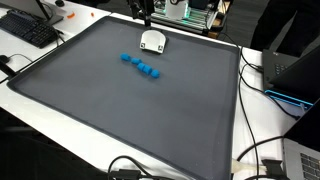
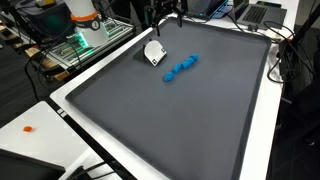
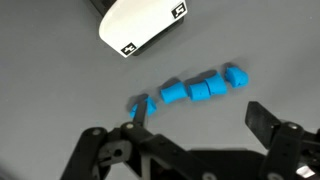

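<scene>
Blue blocks (image 3: pixel 195 88): five small pieces lie flat on the dark grey mat (image 1: pixel 100 110), in a loose row toward its far side in both exterior views. In the wrist view, reading left to right, one end block (image 3: pixel 142 103) sits slightly apart, just beside the left fingertip. The other four lie edge to edge, and the row climbs toward 2 o'clock. A white plate (image 3: pixel 145 25) stands at 11 o'clock from the row, near it but not touching.

Gripper (image 3: pixel 198 112): it hangs above the mat near the plate and the row. The fingers (image 3: pixel 262 118) are spread wide with nothing between them.

Procedure, as a judgement: for a clean grasp, address one block only. The detached end block offers the freest sides.
- Centre the jaws over it.
- Turn the wrist so the pads meet two opposite sides.
- Descend straight and stop short of the mat.
- Keep clear of the white plate.

Materials: the blocks look soft, matte and roughly cylindrical with uneven ends, and probably light. The mat is smooth and non-reflective. The plate is white with one rounded end and carries black square marks.
</scene>
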### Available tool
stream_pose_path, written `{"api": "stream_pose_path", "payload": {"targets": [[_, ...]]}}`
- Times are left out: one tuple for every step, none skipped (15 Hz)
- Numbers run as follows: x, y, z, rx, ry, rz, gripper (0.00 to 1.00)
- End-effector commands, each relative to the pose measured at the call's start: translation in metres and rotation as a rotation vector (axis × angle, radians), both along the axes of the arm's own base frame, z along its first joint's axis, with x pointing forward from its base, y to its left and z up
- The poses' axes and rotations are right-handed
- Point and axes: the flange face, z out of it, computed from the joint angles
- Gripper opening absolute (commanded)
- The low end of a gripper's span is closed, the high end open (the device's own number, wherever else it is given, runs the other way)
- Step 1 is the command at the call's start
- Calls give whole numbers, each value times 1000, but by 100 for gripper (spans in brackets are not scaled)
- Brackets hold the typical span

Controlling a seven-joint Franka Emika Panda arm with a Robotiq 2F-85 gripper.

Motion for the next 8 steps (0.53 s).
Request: {"api": "stream_pose_path", "payload": {"targets": [[4, 8, -3, -40, 7, 105, 100], [5, 10, -3, -50, 2, 127, 100], [6, 12, -3, -55, -1, 150, 100], [6, 14, -3, -62, -4, 173, 100], [7, 16, -3, -64, -7, 193, 100], [8, 18, -3, -68, -8, 209, 100], [8, 19, -3, -68, -9, 224, 100], [9, 21, -4, -69, -9, 236, 100]]}}
